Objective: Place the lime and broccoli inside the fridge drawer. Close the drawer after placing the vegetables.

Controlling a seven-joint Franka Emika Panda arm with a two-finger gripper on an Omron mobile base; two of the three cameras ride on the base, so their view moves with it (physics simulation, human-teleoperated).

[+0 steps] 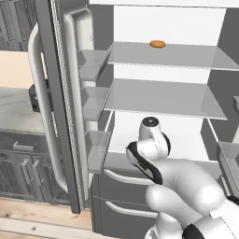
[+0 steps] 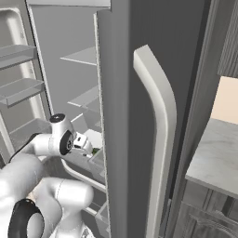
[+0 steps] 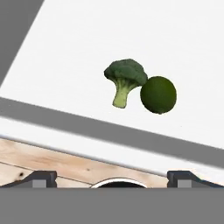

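The broccoli (image 3: 124,79) and the lime (image 3: 158,94) lie side by side, touching, on the white floor of the fridge drawer (image 3: 131,35) in the hand view. The floret's pale stem points toward the drawer's front wall, a grey-white band across the picture. My gripper (image 3: 112,177) hovers above and in front of that wall. It is open, its fingertips (image 3: 41,178) wide apart with nothing between them. In the right base view my hand (image 2: 82,142) reaches low into the fridge, with a speck of green just beyond it.
Both fridge doors stand open; the right door (image 2: 139,116) with its pale handle blocks much of the right base view. An orange oval item (image 1: 157,44) rests on the top shelf. Dark drawer fronts with curved handles (image 1: 122,178) sit below my arm. Wooden floor (image 3: 52,157) shows under the drawer.
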